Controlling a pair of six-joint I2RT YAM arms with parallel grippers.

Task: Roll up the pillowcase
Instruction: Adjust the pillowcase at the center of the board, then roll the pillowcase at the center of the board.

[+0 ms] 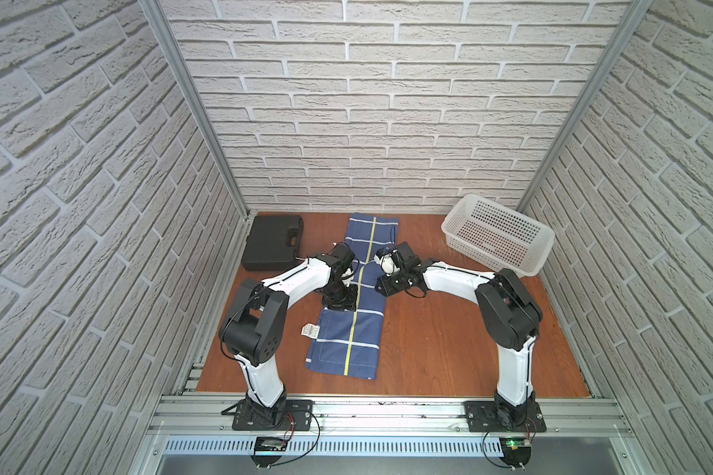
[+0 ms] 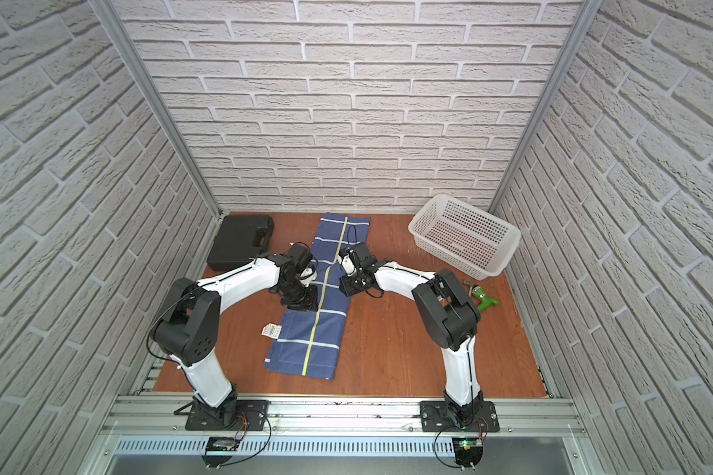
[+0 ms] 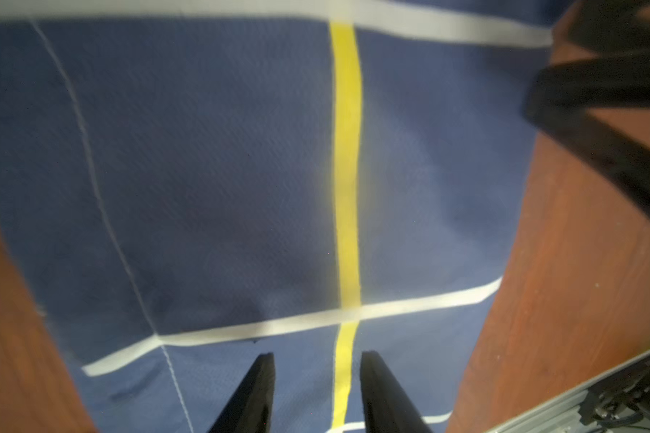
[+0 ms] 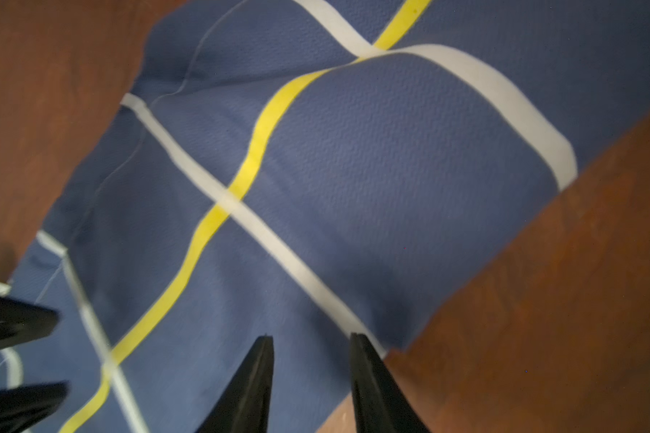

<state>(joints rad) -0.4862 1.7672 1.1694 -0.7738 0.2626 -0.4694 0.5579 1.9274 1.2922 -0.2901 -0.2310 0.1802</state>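
Lying unrolled, pillowcase (image 1: 348,337), bare table (image 1: 429,349) beside its 2 long edges.

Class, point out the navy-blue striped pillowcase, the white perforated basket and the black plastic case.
Navy-blue striped cloth pillowcase (image 1: 330,358): in a top view, on a blue panel.
White perforated plastic basket (image 1: 511,216): in a top view, on its far rim.
Black rectangular plastic case (image 1: 272,242): in a top view, on its lid.

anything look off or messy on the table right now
The pillowcase is lying at a slight angle on the table. A white label sticks out from its edge. Nothing looks spilled or damaged.
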